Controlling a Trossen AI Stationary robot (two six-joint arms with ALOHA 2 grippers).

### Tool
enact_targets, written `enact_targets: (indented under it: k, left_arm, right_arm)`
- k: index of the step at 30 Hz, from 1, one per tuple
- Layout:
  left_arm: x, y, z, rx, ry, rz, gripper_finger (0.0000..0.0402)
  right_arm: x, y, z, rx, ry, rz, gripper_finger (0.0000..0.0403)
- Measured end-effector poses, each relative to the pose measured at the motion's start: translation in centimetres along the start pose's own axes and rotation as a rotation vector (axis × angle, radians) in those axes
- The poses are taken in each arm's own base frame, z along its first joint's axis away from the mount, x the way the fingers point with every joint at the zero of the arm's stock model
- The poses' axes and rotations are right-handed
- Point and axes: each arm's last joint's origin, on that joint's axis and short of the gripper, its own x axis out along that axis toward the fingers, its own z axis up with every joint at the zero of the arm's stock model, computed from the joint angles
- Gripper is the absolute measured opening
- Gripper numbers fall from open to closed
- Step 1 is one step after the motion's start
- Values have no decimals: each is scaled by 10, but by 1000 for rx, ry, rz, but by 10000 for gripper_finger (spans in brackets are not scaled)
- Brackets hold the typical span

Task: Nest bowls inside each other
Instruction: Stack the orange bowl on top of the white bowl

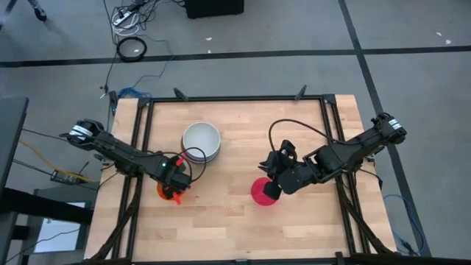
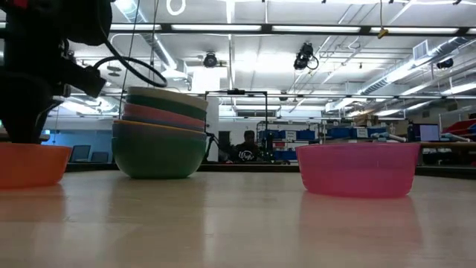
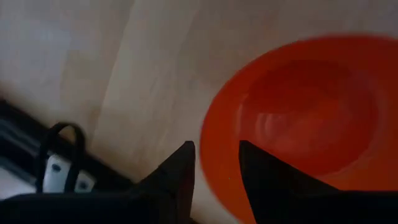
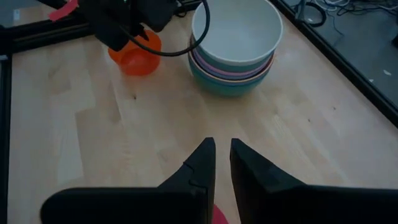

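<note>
left gripper (image 1: 175,193): over the small orange-red bowl (image 1: 166,191) at the left side of the desk (image 1: 235,228); in the left wrist view its two dark fingers (image 3: 180,174) stand a little apart with the bowl's rim running between them, one finger outside the wall and one over the inside; whether they press on the rim i cannot tell.
left arm: reaches in from the left edge of the desk, wrist bent down onto the bowl; in the low view its dark bulk hangs above the orange-red bowl.
right gripper (image 1: 269,185): above the small magenta-red bowl (image 1: 263,192), right of the desk's middle; in the right wrist view the fingers (image 4: 202,165) are nearly together, a narrow gap between them, nothing between them; only an edge of the magenta-red bowl shows under them.
right arm: comes in from the right edge of the desk, angled toward the middle, wrist tipped down.
stack of bowls (image 1: 201,141): nested, white bowl on top, pink and teal rims showing under it; stands upright on the far-left part of the desk, well apart from both small bowls.
small bowls: each stands alone on the desk, upright.
</note>
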Motion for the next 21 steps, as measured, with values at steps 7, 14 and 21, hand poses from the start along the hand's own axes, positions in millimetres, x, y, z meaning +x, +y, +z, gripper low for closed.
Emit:
enact_targets:
  k: [7,14,21]
  left_arm:
    - [10,-3,1,-8,-41,-27,133]
    - [38,1,-7,-28,-46,-23,133]
    - [41,2,-8,-36,-55,-25,87]
  right_arm:
    - [0,0,0,3,-2,2,44]
    - [0,0,0,3,-3,2,44]
    - [0,0,0,3,-3,2,44]
